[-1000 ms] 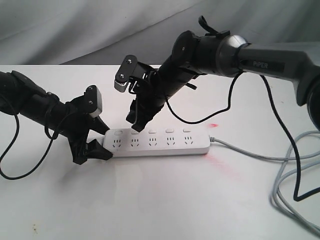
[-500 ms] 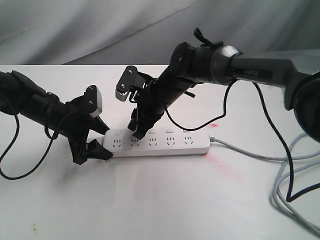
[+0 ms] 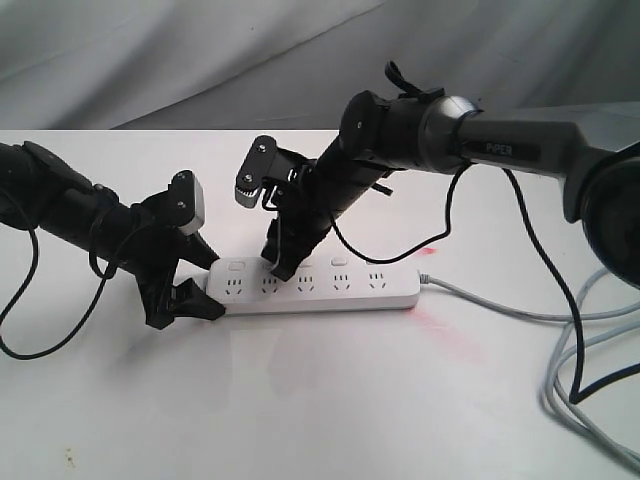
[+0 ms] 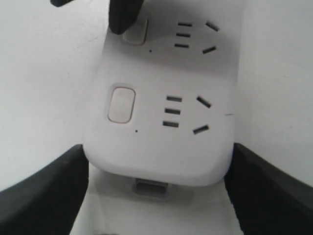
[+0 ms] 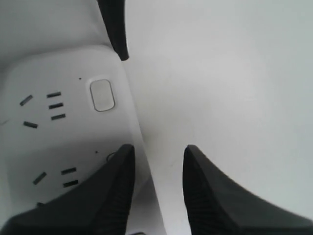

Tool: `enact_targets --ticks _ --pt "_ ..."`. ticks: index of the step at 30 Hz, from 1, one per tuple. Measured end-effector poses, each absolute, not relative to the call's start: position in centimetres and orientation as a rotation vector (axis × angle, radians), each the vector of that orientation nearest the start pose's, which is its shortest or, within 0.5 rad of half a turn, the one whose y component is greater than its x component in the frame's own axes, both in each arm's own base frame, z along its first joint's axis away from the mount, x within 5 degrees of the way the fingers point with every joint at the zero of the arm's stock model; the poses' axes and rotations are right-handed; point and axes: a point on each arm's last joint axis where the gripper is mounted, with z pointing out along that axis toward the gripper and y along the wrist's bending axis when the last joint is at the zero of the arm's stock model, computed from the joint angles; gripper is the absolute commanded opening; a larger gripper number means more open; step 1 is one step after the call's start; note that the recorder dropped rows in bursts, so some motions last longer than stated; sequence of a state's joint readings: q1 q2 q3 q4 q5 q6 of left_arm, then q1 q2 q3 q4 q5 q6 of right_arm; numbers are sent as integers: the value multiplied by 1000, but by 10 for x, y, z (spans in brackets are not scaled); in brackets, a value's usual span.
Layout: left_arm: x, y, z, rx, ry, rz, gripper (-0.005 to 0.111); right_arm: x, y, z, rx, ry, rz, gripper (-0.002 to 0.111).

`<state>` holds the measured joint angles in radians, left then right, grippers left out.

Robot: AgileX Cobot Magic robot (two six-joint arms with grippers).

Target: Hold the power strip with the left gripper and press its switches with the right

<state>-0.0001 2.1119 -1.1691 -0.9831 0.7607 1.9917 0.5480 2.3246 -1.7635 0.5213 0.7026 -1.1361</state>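
Observation:
The white power strip point(image 3: 330, 292) lies flat on the white table, sockets up, with its switches point(image 3: 340, 262) in a row along the far edge. My left gripper point(image 3: 205, 282) is shut on its left end, one finger on each long side point(image 4: 54, 191). My right gripper point(image 3: 277, 268) reaches down at the second switch from the left point(image 4: 137, 33), its dark fingertip point(image 4: 122, 14) on that button's edge. In the right wrist view the two fingers point(image 5: 117, 186) stand slightly apart, holding nothing. The first switch point(image 5: 102, 95) is uncovered.
A grey cord point(image 3: 500, 305) leaves the strip's right end and loops at the right table edge beside a black cable point(image 3: 590, 330). A red glow point(image 3: 418, 306) shows at that end. Grey cloth hangs behind the table.
My right gripper has come down from just above the strip onto the second switch. The left gripper and the strip have not moved.

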Motion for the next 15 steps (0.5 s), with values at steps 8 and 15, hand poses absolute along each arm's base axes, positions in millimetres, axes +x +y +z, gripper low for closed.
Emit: enact_targets --ticks 8,15 --pt "376 -52 98 1493 2097 -515 54 406 282 130 -1639 2053 375 32" --pt "376 -52 98 1493 2097 -515 54 406 283 123 -1626 2075 402 32"
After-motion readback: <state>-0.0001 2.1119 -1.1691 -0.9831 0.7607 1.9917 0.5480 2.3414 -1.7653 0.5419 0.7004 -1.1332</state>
